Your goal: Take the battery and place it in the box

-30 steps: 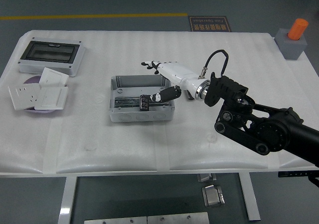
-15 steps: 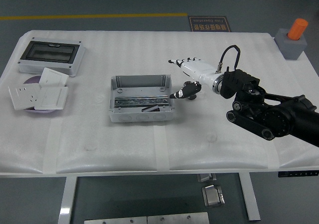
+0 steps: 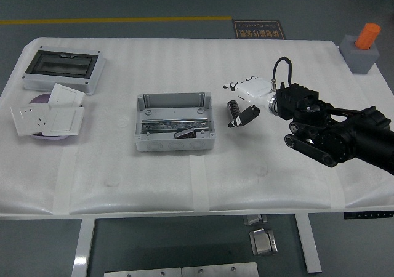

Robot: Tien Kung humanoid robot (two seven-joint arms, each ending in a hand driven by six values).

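Note:
The grey open box stands at the table's middle. A small dark battery lies inside it, near the front wall, right of centre. My right hand is to the right of the box, a little above the table and apart from the box's right wall. Its white palm faces down, its dark fingers hang loosely and hold nothing. My left arm is out of view.
A grey enclosure with a dark window and white socket plates on a purple disc are at the far left. A grey block with an orange cylinder stands at the far right corner.
My right hand held the battery over the box's front right part, let it go into the box, then drew back to the right, out of the box.

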